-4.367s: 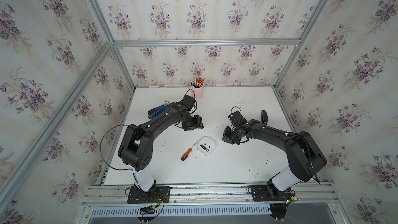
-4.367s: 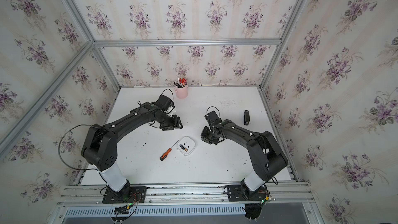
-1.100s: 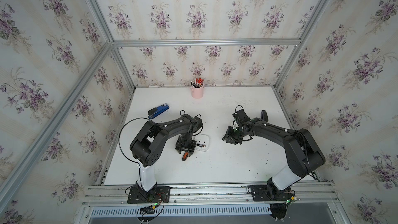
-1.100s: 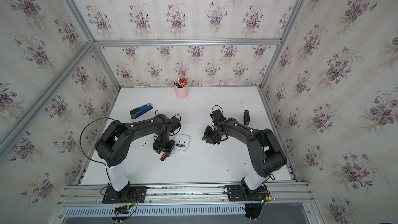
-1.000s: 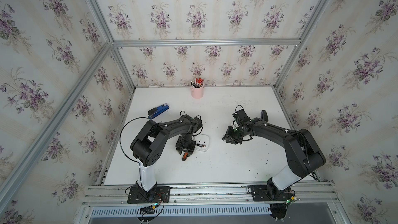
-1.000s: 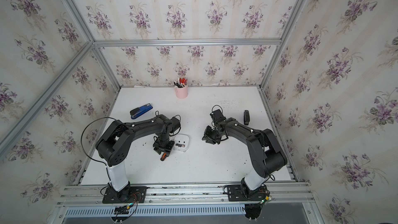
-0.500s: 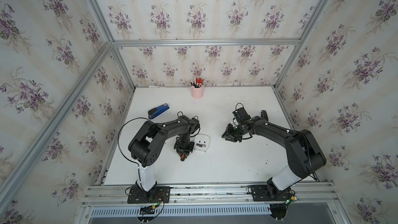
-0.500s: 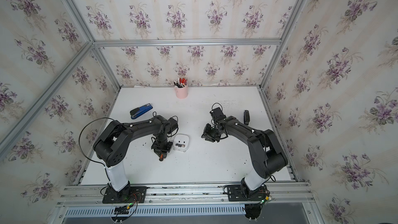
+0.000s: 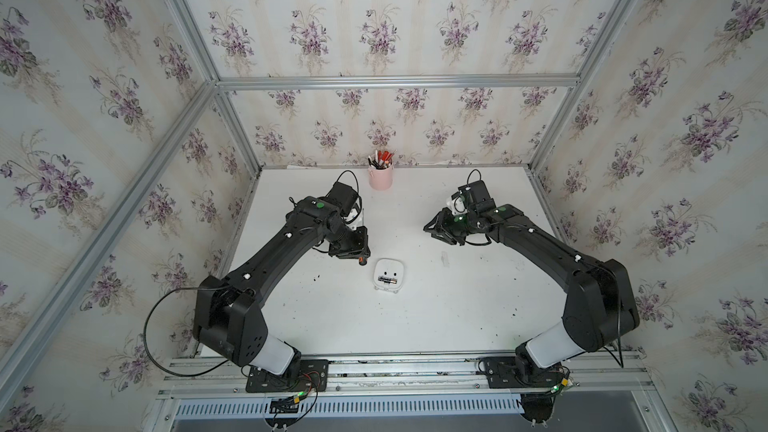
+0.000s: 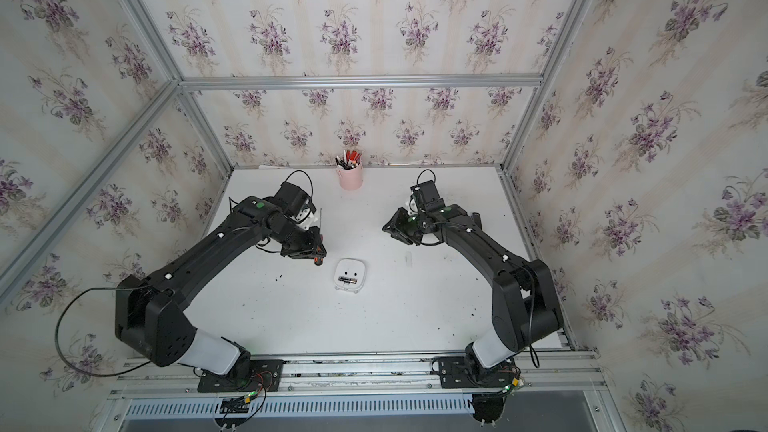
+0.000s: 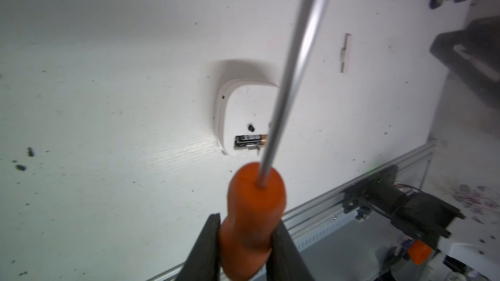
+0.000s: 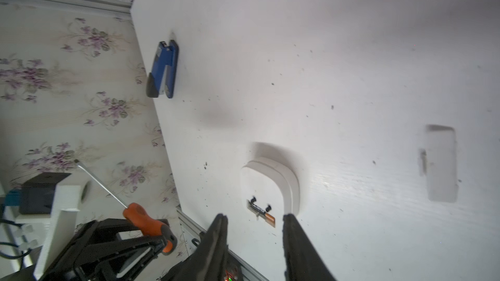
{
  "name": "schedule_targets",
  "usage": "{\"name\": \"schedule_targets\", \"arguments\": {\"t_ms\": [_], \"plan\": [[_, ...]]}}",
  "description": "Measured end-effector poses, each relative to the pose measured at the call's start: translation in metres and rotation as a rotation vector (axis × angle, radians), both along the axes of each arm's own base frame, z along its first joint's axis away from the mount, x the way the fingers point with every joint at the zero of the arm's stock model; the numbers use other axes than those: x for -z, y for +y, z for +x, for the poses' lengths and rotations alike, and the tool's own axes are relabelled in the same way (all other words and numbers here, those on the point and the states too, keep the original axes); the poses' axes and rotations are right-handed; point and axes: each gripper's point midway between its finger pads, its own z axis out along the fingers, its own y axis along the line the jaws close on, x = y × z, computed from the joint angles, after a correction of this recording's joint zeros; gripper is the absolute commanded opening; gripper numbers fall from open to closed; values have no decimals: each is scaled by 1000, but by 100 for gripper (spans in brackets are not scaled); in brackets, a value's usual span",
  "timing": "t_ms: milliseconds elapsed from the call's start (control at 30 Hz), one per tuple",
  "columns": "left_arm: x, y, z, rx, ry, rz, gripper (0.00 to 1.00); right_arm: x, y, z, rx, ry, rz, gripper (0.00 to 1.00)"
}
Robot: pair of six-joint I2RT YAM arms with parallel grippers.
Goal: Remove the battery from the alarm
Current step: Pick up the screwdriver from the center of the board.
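Left of centre in both top views, my left hand is clenched on the screwdriver. The left wrist view shows both fingers pressed against the orange handle, with the metal shaft running back up past the wrist camera. The butt of the handle hangs just up and left of the alarm, not touching it.

The alarm lies face down on the bench, about mid-frame in both top views. Its back compartment is uncovered, and the battery sits inside it, lying crosswise near the alarm's lower edge. In the left wrist view I can see the battery's dark body and copper end seated in the slot.

Just right of the alarm, a small white cover lies flat on the bench, apart from it. A pink cup of pens stands at the back edge, above centre.

Right of centre, a little higher in the frame than the alarm, my right hand is released. The right wrist view shows its two fingers spread with nothing between them, and the alarm and battery lie beyond.
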Motion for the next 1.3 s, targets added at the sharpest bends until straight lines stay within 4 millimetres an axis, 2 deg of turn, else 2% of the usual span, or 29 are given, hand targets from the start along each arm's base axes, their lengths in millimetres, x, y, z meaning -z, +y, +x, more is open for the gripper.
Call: {"name": "schedule_targets", "arguments": {"t_ms": [100, 267, 367, 567, 800, 1067, 1300], "plan": [[-10, -21, 3, -35, 15, -143, 20, -14, 18, 12, -52, -37, 59, 40], [-30, -49, 15, -92, 21, -333, 21, -32, 35, 10, -134, -73, 146, 46], [-44, -67, 23, -87, -2, -433, 21, -33, 41, 9, -171, -80, 190, 47], [-47, -88, 21, -54, 3, -532, 21, -39, 50, 3, -235, -92, 263, 49], [-42, -97, 9, 4, 11, -595, 20, -47, 48, -5, -288, -126, 337, 50], [-48, -104, 5, 50, -2, -625, 21, -55, 51, -24, -372, -137, 394, 51], [-41, -108, 3, 66, 10, -618, 21, -61, 52, -30, -399, -161, 413, 51]]}}
